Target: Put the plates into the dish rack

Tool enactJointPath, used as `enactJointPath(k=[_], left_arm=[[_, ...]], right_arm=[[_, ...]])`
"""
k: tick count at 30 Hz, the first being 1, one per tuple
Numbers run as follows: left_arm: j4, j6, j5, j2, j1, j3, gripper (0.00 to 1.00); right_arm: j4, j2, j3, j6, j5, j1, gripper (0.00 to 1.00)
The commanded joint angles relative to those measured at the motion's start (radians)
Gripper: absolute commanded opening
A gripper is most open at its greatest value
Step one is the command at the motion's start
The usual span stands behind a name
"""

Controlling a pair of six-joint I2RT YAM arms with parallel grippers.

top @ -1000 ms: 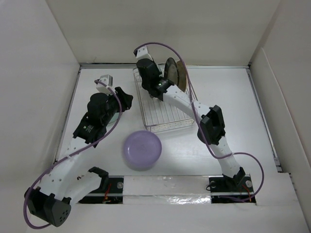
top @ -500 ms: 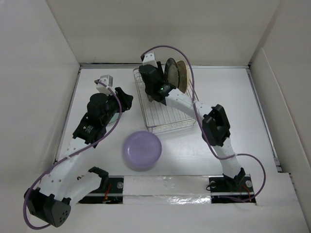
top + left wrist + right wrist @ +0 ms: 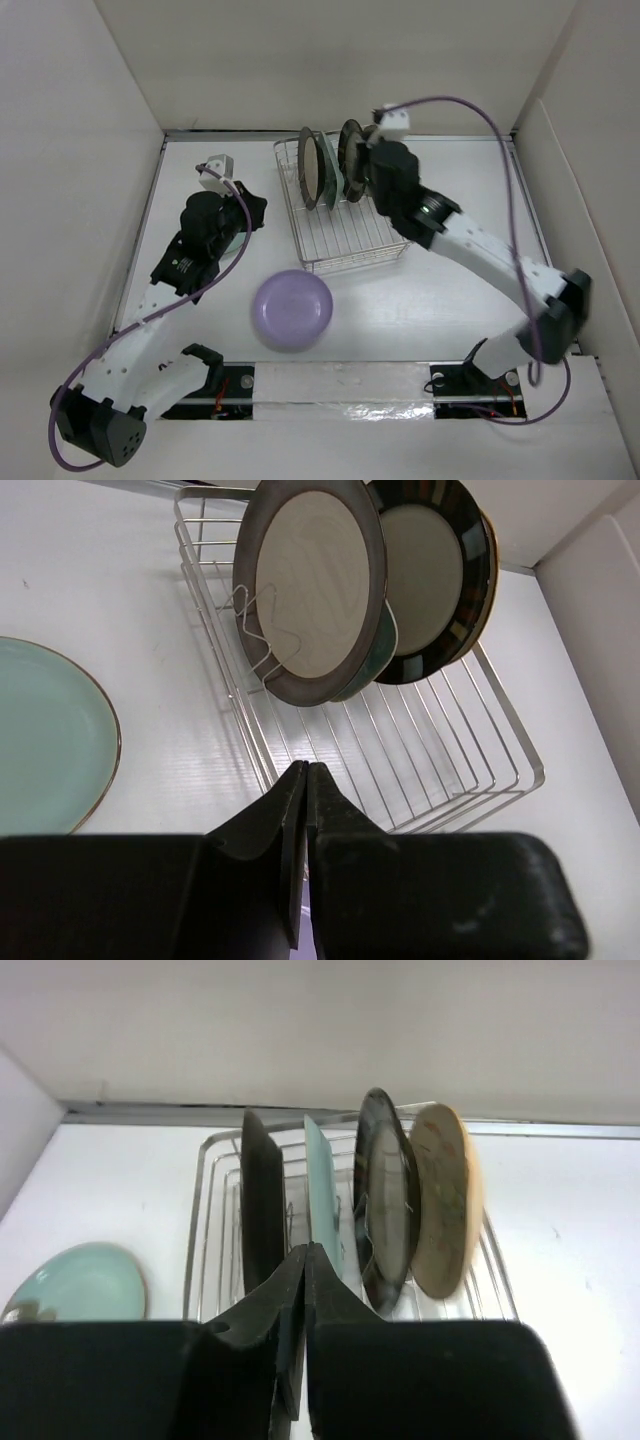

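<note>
Listing what we count: one dish rack (image 3: pixel 350 240), a silver wire basket with thin parallel dividers, at 12 o'clock on the white surface (image 3: pixel 400 320).

Four plates stand on edge in it, from 9 toward 3 o'clock:
- dark-rimmed silver plate (image 3: pixel 315 590)
- mint plate (image 3: pixel 320 1200)
- cream plate with dark patterned rim (image 3: pixel 425 570)
- tan plate (image 3: pixel 445 1200)

The lavender plate (image 3: pixel 292 308) lies flat at 6 o'clock of the rack, apart from it. The pale green plate (image 3: pixel 50 730) lies flat at 9 o'clock of the rack, partly under the left arm (image 3: pixel 190 250).

We note that arm is bent and reaches toward 1 o'clock. The left jaws are pressed together and empty, with the rack ahead of their tips.

The right arm (image 3: pixel 470 245) stretches from 5 o'clock to the rack's far corner. The right jaws are together and empty, with the standing plates ahead of them and none gripped.
</note>
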Motion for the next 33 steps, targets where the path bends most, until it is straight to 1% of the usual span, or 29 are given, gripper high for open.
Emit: enactJointPath(k=[1, 2, 3, 4, 5, 6, 7, 8, 9, 10, 11, 12, 14, 15, 17, 21, 23, 24, 27, 28, 33], left_arm=[[0.018, 0.013, 0.0, -0.04, -0.003, -0.01, 0.0], [0.02, 0.015, 0.003, -0.043, -0.003, -0.011, 0.0], [0.02, 0.015, 0.016, -0.043, -0.003, -0.01, 0.0], [0.021, 0.015, 0.022, -0.043, -0.003, -0.011, 0.0], [0.023, 0.015, 0.023, -0.043, -0.003, -0.01, 0.01], [0.024, 0.015, 0.045, -0.038, -0.003, -0.01, 0.07], [0.026, 0.015, 0.057, -0.037, -0.003, -0.01, 0.11], [0.027, 0.013, 0.063, -0.034, -0.003, -0.01, 0.15], [0.029, 0.013, 0.075, -0.029, -0.003, -0.008, 0.18], [0.027, 0.013, 0.08, -0.026, -0.003, -0.007, 0.19], [0.026, 0.013, 0.082, -0.024, -0.003, -0.005, 0.19], [0.024, 0.013, 0.079, -0.028, -0.003, -0.005, 0.19], [0.024, 0.013, 0.073, -0.032, -0.003, -0.008, 0.2], [0.026, 0.012, 0.065, -0.04, -0.003, -0.01, 0.2], [0.024, 0.015, 0.06, -0.043, -0.003, -0.014, 0.2], [0.024, 0.016, 0.065, -0.04, -0.003, -0.016, 0.2], [0.027, 0.016, 0.076, -0.035, -0.003, -0.017, 0.21], [0.027, 0.016, 0.086, -0.031, -0.003, -0.017, 0.21], [0.027, 0.015, 0.091, -0.028, -0.003, -0.016, 0.21], [0.029, 0.015, 0.092, -0.029, -0.003, -0.019, 0.21], [0.029, 0.013, 0.096, -0.029, -0.003, -0.019, 0.21]], right_arm=[[0.138, -0.262, -0.316, 0.202, -0.126, 0.061, 0.0], [0.145, -0.325, -0.41, 0.247, -0.14, 0.112, 0.0], [0.143, -0.432, -0.575, 0.295, -0.148, 0.146, 0.0], [0.118, -0.477, -0.642, 0.399, -0.157, 0.179, 0.0], [0.079, -0.517, -0.701, 0.451, -0.162, 0.246, 0.0], [0.032, -0.577, -0.798, 0.506, -0.165, 0.278, 0.0], [0.01, -0.599, -0.837, 0.615, -0.165, 0.314, 0.0], [-0.001, -0.614, -0.869, 0.66, -0.16, 0.352, 0.04], [-0.018, -0.625, -0.895, 0.703, -0.15, 0.428, 0.09], [-0.028, -0.622, -0.926, 0.773, -0.114, 0.461, 0.15], [-0.044, -0.608, -0.931, 0.801, -0.096, 0.487, 0.35], [-0.056, -0.59, -0.932, 0.821, -0.082, 0.519, 0.45], [-0.067, -0.506, -0.92, 0.851, -0.073, 0.532, 0.6], [-0.065, -0.475, -0.914, 0.86, -0.067, 0.532, 0.62], [-0.064, -0.391, -0.897, 0.893, -0.045, 0.532, 0.63], [-0.015, -0.288, -0.898, 0.923, -0.033, 0.513, 0.6], [0.054, -0.251, -0.903, 0.907, -0.057, 0.486, 0.59], [0.086, -0.208, -0.891, 0.901, -0.071, 0.486, 0.58], [0.105, -0.149, -0.854, 0.875, -0.091, 0.486, 0.56], [0.146, -0.128, -0.849, 0.857, -0.094, 0.486, 0.56], [0.177, -0.077, -0.849, 0.875, -0.103, 0.486, 0.54]])
